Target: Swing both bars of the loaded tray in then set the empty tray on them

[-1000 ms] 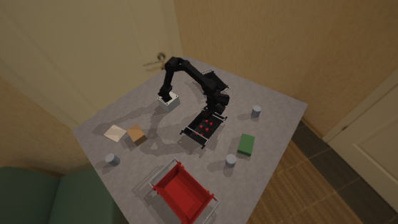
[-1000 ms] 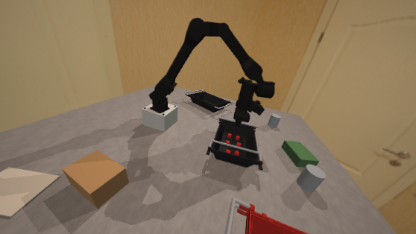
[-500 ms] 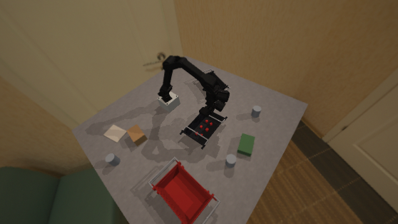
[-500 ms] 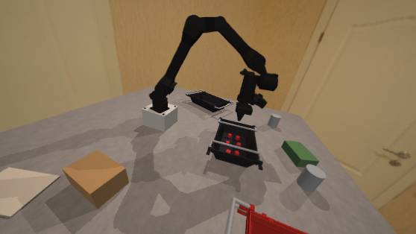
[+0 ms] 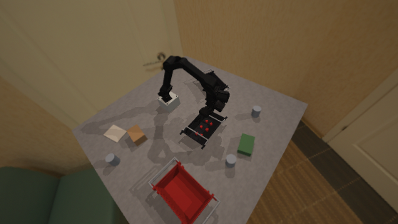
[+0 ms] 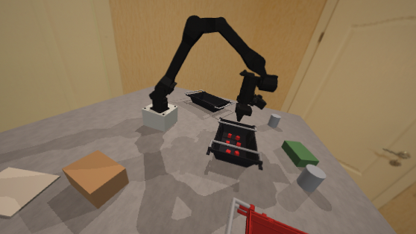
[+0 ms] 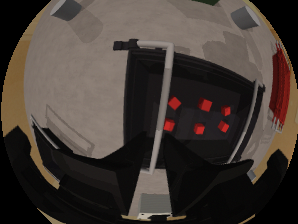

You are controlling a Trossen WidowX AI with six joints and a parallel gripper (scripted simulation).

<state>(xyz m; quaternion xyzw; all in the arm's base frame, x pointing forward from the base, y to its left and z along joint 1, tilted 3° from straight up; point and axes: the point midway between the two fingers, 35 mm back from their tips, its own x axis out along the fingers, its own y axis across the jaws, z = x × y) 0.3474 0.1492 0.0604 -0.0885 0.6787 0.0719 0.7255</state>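
While poised over loaded tray (image 6: 238, 158), end effector (image 6: 238, 116) clenched, empty, tips at wire bar (image 6: 237, 124).

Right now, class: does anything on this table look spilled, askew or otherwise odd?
Nothing stands out. The loaded tray stands upright with its red blocks inside, none spilled. The empty tray lies level behind it. The gripper hangs at the far bar, jaws nearly shut, holding nothing.
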